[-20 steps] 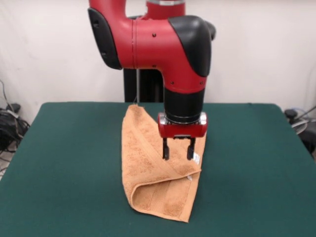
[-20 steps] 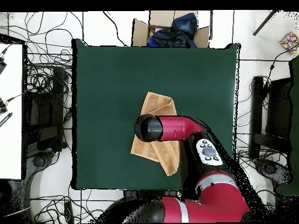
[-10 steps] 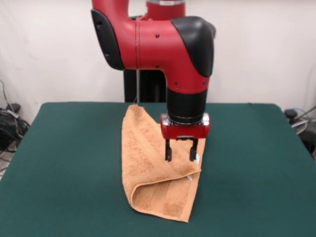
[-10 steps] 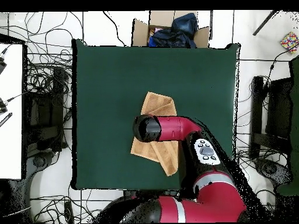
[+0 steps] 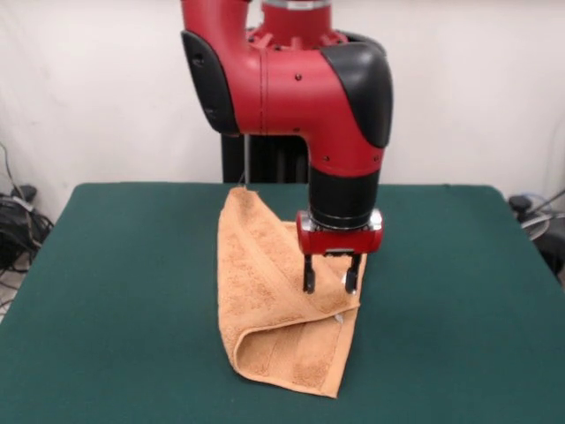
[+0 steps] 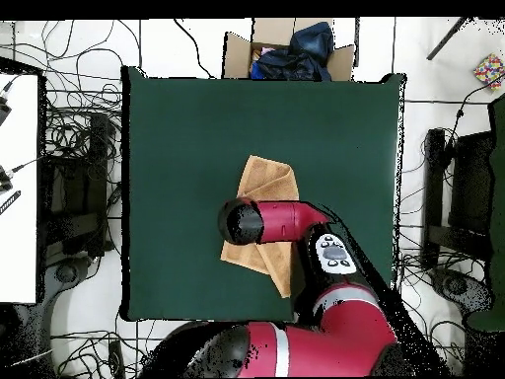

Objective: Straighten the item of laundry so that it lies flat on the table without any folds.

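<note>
The orange-tan towel point(image 5: 265, 300) lies folded on the green table point(image 5: 115, 300), with one flap doubled over along its near end. My gripper point(image 5: 329, 283) hangs open just above the towel's right edge, its two black fingers apart with nothing between them. In the overhead view the arm's head covers the gripper and the middle of the towel point(image 6: 266, 178); only the towel's two ends show on the table point(image 6: 178, 138).
A cardboard box point(image 6: 286, 49) with dark cloth in it sits beyond the table's far edge in the overhead view. Cables and stands point(image 6: 74, 207) ring the table. A white wall point(image 5: 106, 88) backs the scene.
My gripper has shifted slightly to the right and a little lower over the towel's right edge. The towel has not moved.
</note>
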